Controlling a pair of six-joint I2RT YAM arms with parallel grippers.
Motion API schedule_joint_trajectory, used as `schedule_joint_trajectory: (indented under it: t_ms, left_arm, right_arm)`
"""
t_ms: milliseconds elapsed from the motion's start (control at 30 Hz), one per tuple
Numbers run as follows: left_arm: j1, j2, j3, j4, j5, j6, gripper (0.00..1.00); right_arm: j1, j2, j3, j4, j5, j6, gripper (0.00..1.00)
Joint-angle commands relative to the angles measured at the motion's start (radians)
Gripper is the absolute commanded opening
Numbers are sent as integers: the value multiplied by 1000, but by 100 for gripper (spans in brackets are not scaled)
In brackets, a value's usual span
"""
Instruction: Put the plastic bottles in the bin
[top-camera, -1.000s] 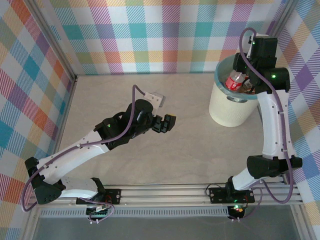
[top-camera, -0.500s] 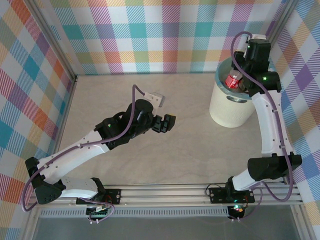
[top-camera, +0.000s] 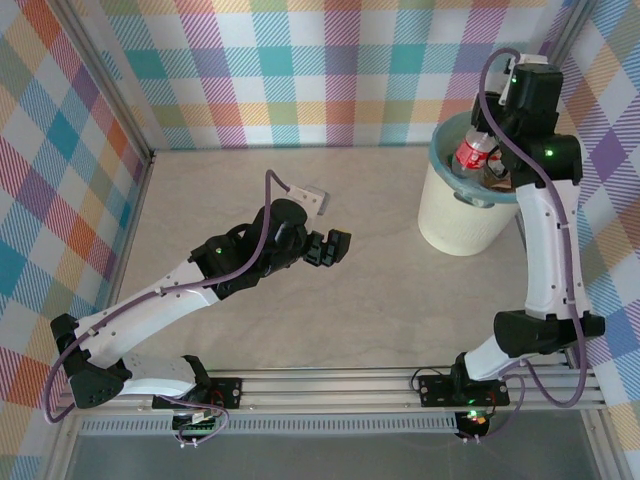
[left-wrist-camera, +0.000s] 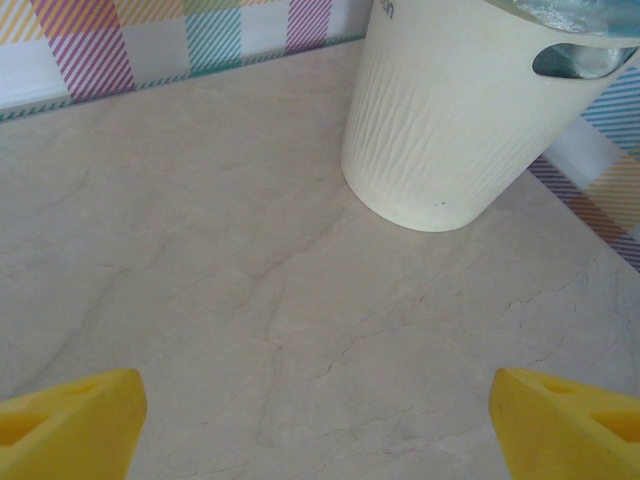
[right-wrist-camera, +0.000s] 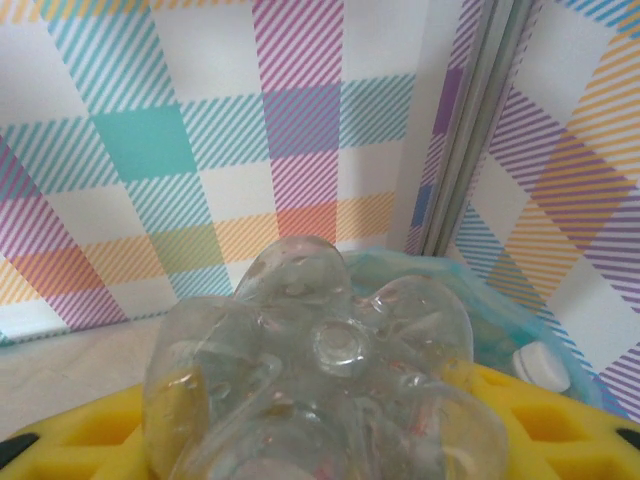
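My right hand (top-camera: 488, 160) hangs directly above the bin (top-camera: 465, 215), closed around a clear bottle (top-camera: 468, 156) with a red label. From overhead, the bottle sits tilted over the bin's open mouth, inside the rim on the side facing my left arm. Through my right wrist camera, the bottle's lobed bottom end faces me. My yellow fingers (right-wrist-camera: 80, 440) press against it from both sides. Just past the bottle I can see the bin's teal liner (right-wrist-camera: 490, 300), and inside it lies a small white cap (right-wrist-camera: 540, 362). I cannot tell what the cap belongs to. Behind the bin stands the plaid wall (right-wrist-camera: 200, 150), with a grey metal post (right-wrist-camera: 470, 130) at its corner.

My left hand (top-camera: 330, 247) is well apart from the bin, out over the bare middle of the surface (top-camera: 250, 190), to the bin's left in the overhead view. Its fingers are spread wide with nothing between them. In my left wrist view, the yellow fingertips (left-wrist-camera: 70, 420) sit at the bottom corners with only the pale marbled surface between them. The bin stands upright ahead and to the right, showing its ribbed cream wall. A handle slot (left-wrist-camera: 580, 60) near the bin's rim shows the liner through it. The bin rests on the surface close to the plaid wall.
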Motion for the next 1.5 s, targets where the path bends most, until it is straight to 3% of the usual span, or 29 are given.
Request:
schedule_joint_trajectory:
  t_ms: [0, 200, 500, 833, 967, 1200, 1467]
  left_arm:
    - [13, -1, 10, 4, 0, -18, 89]
    - [13, 3, 15, 3, 1, -17, 89]
    - [14, 10, 18, 0, 5, -27, 89]
    - [14, 13, 16, -5, 0, -31, 89]
    - [14, 17, 19, -3, 5, -30, 89]
    - [14, 22, 9, 6, 13, -36, 89]
    - [14, 0, -7, -1, 4, -37, 89]
  right_arm:
    - [9, -74, 3, 60, -1, 4, 43]
    - [9, -85, -60, 214, 30, -45, 42]
    - [14, 3, -48, 253, -66, -37, 42]
    - [50, 95, -144, 253, 32, -211, 44]
    - [109, 46, -289, 387, 98, -337, 46]
    - [126, 11, -351, 337, 89, -256, 55]
    - [112, -42, -514, 313, 176, -150, 60]
